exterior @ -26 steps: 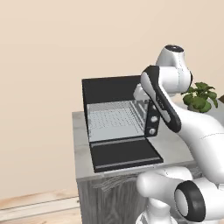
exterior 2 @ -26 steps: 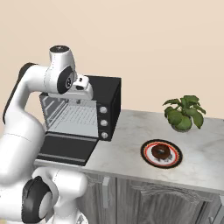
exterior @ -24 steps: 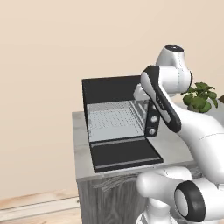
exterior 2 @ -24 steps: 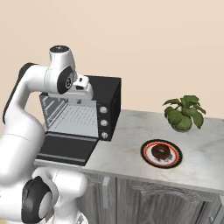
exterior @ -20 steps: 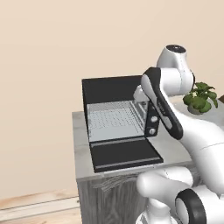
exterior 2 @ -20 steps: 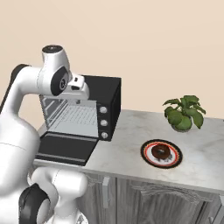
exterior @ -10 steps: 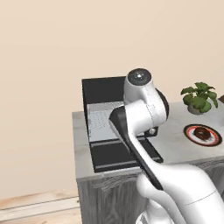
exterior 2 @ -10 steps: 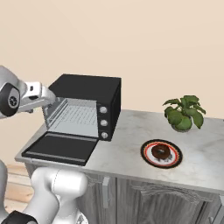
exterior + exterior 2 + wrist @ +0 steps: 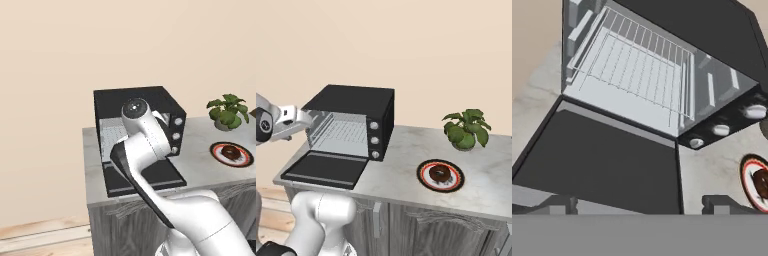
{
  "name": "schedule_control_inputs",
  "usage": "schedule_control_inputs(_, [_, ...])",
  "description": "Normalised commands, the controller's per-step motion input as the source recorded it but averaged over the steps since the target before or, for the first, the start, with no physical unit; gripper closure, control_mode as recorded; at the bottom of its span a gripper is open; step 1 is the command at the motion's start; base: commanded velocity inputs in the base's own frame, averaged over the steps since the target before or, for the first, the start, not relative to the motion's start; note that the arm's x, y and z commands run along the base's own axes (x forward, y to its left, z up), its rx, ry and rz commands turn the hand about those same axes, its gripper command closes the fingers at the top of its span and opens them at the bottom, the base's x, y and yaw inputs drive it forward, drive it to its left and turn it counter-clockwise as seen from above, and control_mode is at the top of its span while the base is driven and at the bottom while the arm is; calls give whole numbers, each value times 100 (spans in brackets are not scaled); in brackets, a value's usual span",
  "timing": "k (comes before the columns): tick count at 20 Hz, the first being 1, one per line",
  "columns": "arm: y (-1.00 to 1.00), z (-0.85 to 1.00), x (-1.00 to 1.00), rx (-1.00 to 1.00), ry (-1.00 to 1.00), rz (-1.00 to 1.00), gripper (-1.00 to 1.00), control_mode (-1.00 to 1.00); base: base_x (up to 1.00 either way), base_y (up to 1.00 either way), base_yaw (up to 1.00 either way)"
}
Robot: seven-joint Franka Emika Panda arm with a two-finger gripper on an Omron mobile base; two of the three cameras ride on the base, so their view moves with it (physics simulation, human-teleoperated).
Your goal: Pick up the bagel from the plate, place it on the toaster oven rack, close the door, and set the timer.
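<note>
Plainly the bagel (image 9: pixel 439 173) lies untouched on the plate (image 9: pixel 423 179), which sits on the table (image 9: pixel 401 165) to the right of the oven and in front of the plant (image 9: pixel 466 128), so the pick is not yet begun. Leftward, the door (image 9: pixel 326 168) lies folded flat on the table and the rack (image 9: pixel 346 132) sits bare inside the cavity, ready to take the bagel. Over the door's front edge hovers the gripper (image 9: pixel 637 204), fingers spread wide and holding nothing, well apart from the bagel, which shows at the far right edge of the hand view.
</note>
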Motion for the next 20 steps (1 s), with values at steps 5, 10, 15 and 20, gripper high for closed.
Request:
schedule_control_inputs(5, [0, -31, 64, 0, 9, 0, -100, -100, 0, 0, 0])
schedule_control_inputs(10, [0, -27, 80, 0, -1, -1, -100, -100, 0, 0, 0])
schedule_control_inputs(15, [0, -30, 66, 0, 0, -4, -100, -100, 0, 0, 0])
schedule_control_inputs(20, [0, -31, 39, 0, 0, -6, -100, -100, 0, 0, 0])
